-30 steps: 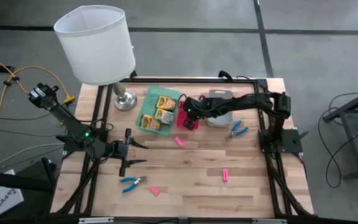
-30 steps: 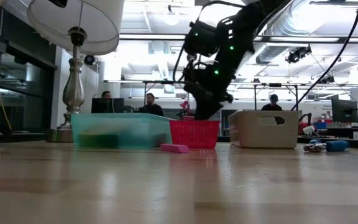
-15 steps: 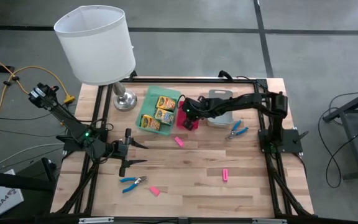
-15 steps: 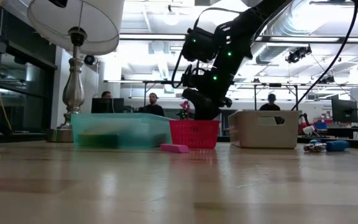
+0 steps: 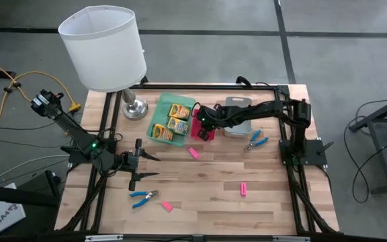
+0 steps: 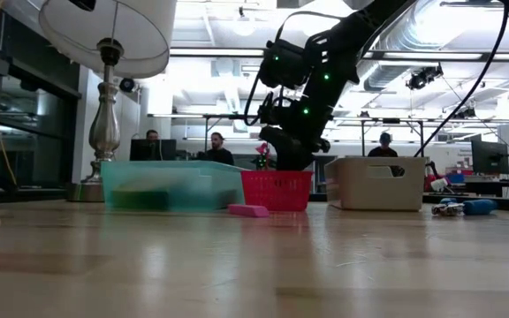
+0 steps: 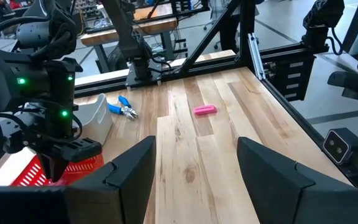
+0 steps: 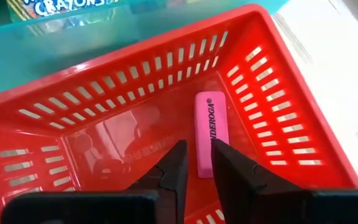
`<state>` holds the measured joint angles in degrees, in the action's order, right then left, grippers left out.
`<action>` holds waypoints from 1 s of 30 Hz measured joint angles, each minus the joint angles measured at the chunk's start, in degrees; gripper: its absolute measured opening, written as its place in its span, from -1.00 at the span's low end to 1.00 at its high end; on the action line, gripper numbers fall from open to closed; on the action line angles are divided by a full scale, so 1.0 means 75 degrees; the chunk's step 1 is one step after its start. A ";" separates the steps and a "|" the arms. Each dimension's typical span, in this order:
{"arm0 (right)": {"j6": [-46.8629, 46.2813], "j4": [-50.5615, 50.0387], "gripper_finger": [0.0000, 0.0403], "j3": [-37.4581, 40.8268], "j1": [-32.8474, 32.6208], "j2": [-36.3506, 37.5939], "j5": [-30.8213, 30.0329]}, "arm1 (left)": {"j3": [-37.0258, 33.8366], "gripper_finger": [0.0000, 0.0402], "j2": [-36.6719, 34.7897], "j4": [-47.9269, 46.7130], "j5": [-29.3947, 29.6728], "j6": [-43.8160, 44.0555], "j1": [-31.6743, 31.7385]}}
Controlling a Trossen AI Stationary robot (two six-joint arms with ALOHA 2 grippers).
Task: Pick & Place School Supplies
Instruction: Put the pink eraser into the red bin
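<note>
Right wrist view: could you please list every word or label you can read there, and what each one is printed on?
"CRAYONS": on a crayon box in the green tray; the line above it is cut off.
"NDEROGA": on the pink eraser lying in the red basket; its first letters are hidden by the right gripper.

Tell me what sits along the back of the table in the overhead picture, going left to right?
Lamp → green tray holding the crayon boxes → pink basket, with the right gripper over it → grey tray → blue-handled pliers.

Right tool points downward with fingers slightly parted; left tool waits high, fingers spread.
</note>
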<state>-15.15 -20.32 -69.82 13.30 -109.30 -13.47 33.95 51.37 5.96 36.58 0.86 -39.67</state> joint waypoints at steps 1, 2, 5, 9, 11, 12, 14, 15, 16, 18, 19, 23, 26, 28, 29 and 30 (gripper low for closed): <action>0.0002 0.0000 -0.69 0.0000 0.0000 0.0000 0.0002 | 0.0000 0.09 0.0000 0.0000 0.0000 0.0000 0.0000; 0.0002 0.0000 -0.69 0.0000 0.0000 0.0003 0.0002 | 0.0000 0.09 0.0000 0.0000 0.0000 -0.0001 0.0000; 0.0002 0.0002 -0.67 0.0000 0.0000 0.0003 0.0011 | 0.0000 0.09 0.0000 0.0000 0.0000 0.0000 -0.0001; -0.0001 0.0032 -0.64 0.0000 -0.0009 0.0028 0.0024 | 0.0000 0.09 0.0000 0.0000 0.0003 0.0000 0.0002; -0.0012 0.0031 -0.63 0.0003 -0.0009 0.0158 0.0097 | 0.0000 0.09 0.0000 0.0000 0.0003 0.0000 0.0000; -0.0015 0.0107 -0.64 0.0003 -0.0026 0.0223 0.0154 | 0.0000 0.09 0.0000 0.0003 0.0003 0.0000 -0.0001; -0.0046 0.0156 -0.64 -0.0003 -0.0058 0.0374 0.0253 | 0.0000 0.09 0.0000 0.0000 0.0002 0.0000 -0.0001; -0.0104 0.0096 -0.64 0.0003 -0.0078 0.0469 0.0266 | 0.0000 0.09 0.0000 0.0000 -0.0016 0.0000 0.0002; -0.0147 0.0115 -0.65 0.0003 -0.0116 0.0556 0.0276 | 0.0000 0.09 -0.0003 0.0003 -0.0071 0.0003 0.0002; -0.0170 0.0114 -0.65 0.0000 -0.0190 0.0765 0.0400 | 0.0000 0.09 0.0000 -0.0002 -0.0159 0.0002 0.0000; -0.0173 0.0061 -0.65 0.0000 -0.0250 0.0835 0.0449 | 0.0000 0.09 0.0000 -0.0001 -0.0165 0.0002 -0.0001; -0.0135 0.0025 -0.65 0.0000 -0.0614 0.1094 0.0739 | 0.0000 0.09 0.0000 0.0001 -0.0168 0.0008 0.0000; -0.0086 0.0063 -0.65 -0.0003 -0.0987 0.1301 0.0850 | 0.0000 0.09 0.0000 0.0001 -0.0169 0.0006 -0.0001; 0.0071 0.0024 -0.65 -0.0003 -0.1288 0.1341 0.0830 | 0.0000 0.09 0.0000 0.0003 -0.0169 0.0006 -0.0001; 0.0164 0.0034 -0.65 -0.0003 -0.1434 0.1341 0.0807 | 0.0000 0.09 -0.0001 0.0003 -0.0169 0.0011 -0.0001; 0.0242 -0.0013 -0.65 -0.0003 -0.1583 0.1341 0.0808 | 0.0000 0.09 0.0000 0.0002 -0.0167 0.0012 0.0002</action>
<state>-13.34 -20.41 -69.84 1.43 -99.24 -7.41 33.95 51.37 5.97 35.32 0.95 -39.66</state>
